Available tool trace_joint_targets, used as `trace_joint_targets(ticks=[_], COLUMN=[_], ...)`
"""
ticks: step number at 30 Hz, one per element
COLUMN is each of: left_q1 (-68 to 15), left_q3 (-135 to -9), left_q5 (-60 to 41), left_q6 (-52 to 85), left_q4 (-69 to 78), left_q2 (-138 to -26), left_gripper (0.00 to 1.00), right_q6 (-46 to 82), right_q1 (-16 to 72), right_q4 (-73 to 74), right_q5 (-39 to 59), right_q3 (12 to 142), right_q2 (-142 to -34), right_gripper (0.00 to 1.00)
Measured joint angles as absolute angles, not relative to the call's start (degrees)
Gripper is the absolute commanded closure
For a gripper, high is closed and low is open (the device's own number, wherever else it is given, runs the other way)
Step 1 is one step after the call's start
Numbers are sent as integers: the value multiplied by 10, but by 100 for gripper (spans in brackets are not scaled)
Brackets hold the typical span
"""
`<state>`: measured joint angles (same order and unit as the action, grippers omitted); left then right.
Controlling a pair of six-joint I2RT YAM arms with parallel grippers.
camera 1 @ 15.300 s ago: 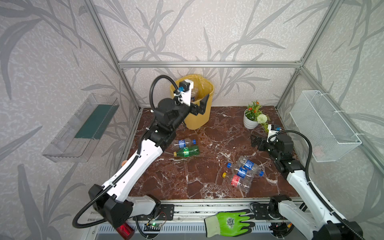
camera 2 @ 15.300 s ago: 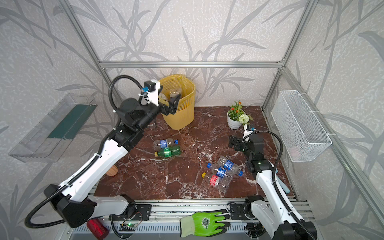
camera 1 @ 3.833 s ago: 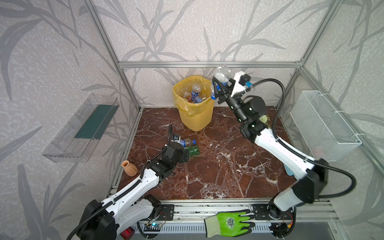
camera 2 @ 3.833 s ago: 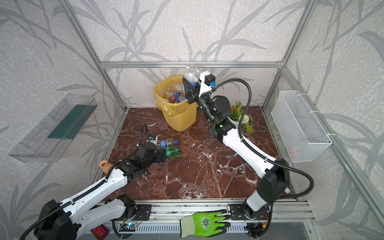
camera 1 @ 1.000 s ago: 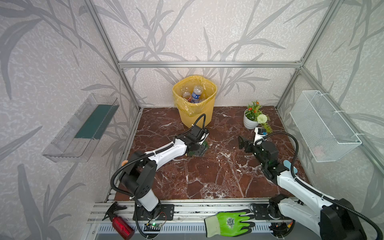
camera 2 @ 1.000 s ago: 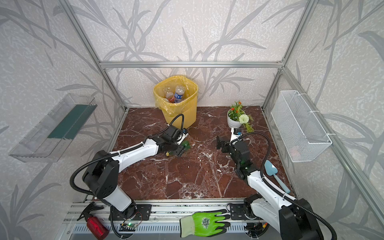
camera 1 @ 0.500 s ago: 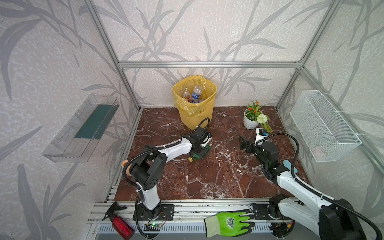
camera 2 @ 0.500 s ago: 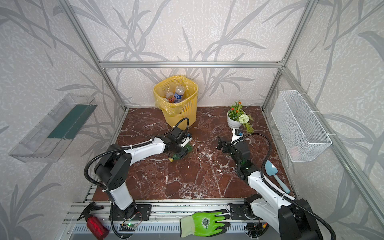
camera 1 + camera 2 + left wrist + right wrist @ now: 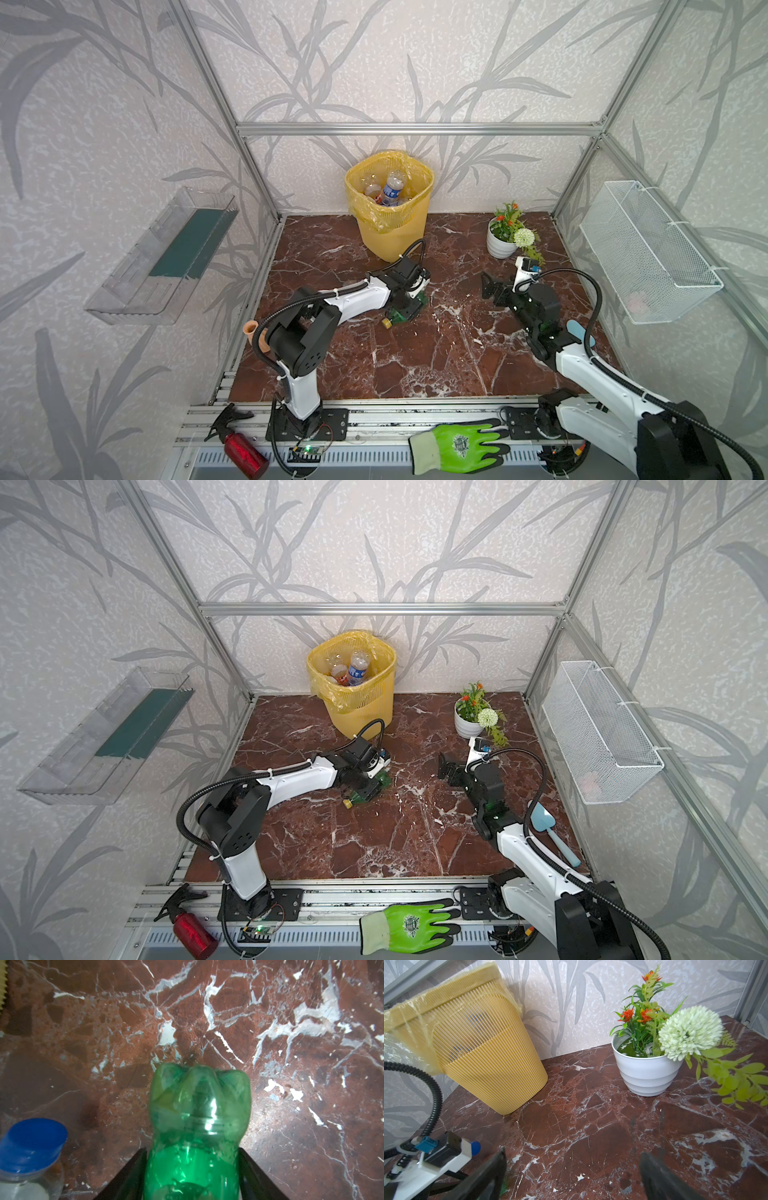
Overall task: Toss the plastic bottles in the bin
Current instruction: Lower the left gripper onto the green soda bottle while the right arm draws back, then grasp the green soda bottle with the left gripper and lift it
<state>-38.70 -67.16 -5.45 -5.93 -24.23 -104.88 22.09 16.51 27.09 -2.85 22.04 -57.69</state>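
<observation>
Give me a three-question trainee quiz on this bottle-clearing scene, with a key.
1. True or false: the right pincer holds a bottle.
2. What does the left pincer grip? A: green bottle. B: glass jar. C: tin can.
3. Fill in: several bottles already lie inside the yellow ____.
Key: 1 false; 2 A; 3 bin.

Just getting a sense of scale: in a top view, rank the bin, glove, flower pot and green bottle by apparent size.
1. bin
2. glove, though it lies nearest the camera, which may flatter it
3. flower pot
4. green bottle, partly hidden under the left gripper
</observation>
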Motion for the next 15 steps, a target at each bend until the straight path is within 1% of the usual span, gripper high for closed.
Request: trace_joint_targets(ticks=[2,6,10,13,15], left_q1=[-388,-389,-390,-390,-390], left_q3=[-672,-673,-680,-681,-674], left_q5=[-55,-57,-75,-108,-130], left_q6=[-59,-59,-56,-44,-33], left_q4=[-247,-255,-260,-261,-245], left_q2=[-1052,-1053,-1053,-1029,-980], left_gripper=[32,37,51,52,52], right_q6=[224,228,230,231,232], right_q1=[162,154,149,143,139], right_q4=[272,271,271,271,270], right_q5=[-25,-24,-20,-19,-18], right_q3=[218,212,210,210,209], right_q2=[-574,-568,-561,-553,-546], right_gripper=[0,0,0,0,0])
